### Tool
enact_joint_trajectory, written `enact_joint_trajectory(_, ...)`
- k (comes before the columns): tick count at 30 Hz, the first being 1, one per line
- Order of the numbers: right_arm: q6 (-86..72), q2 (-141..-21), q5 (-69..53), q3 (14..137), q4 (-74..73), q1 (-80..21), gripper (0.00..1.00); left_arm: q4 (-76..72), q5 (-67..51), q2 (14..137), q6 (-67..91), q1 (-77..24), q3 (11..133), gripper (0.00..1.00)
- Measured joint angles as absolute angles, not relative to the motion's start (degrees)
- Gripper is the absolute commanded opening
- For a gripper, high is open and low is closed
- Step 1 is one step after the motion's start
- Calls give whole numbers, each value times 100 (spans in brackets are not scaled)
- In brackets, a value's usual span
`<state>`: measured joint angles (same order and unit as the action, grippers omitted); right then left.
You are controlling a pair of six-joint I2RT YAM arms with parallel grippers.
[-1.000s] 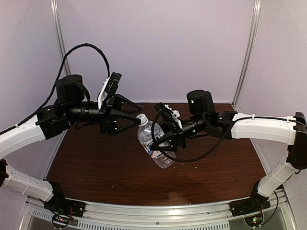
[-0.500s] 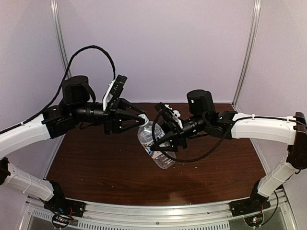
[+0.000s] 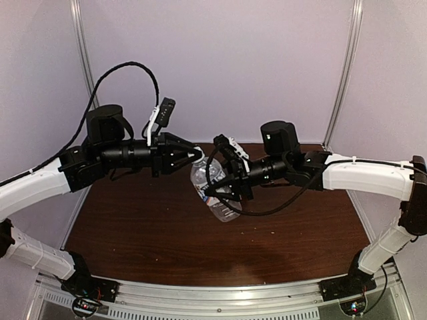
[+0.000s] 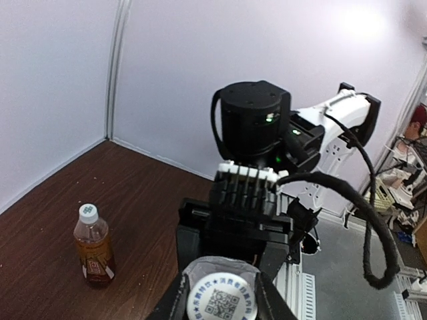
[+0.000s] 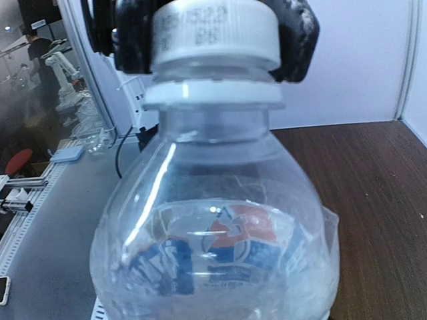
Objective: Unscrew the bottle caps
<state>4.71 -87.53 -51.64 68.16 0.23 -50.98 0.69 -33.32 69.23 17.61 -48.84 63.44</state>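
Above the table (image 3: 147, 233), the right gripper (image 3: 223, 190) clamps the clear bottle (image 3: 212, 193) in mid-air while the left gripper (image 3: 193, 154) pinches its cap (image 5: 213, 33), which looks fully seated. On the table, the amber bottle (image 4: 93, 245) stands capped. Both caps remain to unscrew.

text: partly legible on the cap | cap (image 4: 200, 295): qr code (image 4: 222, 305) | label (image 5: 223, 243): blurred
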Motion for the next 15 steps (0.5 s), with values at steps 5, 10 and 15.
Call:
enact_joint_trajectory(5,419,-8753,-4193,6827,-12,-5103,46,156,-2150,6984,2687,-4945,6355,13)
enact_joint_trajectory(10,344,-8753,-3701,6827,-49,-5105,46,121,-1555,7085,3260,-5000,6359,21)
enact_joint_trajectory(15,322,-8753,-3599,6823,-43,-5109,46,95,-1428,7111,3343,-5022,6377,30)
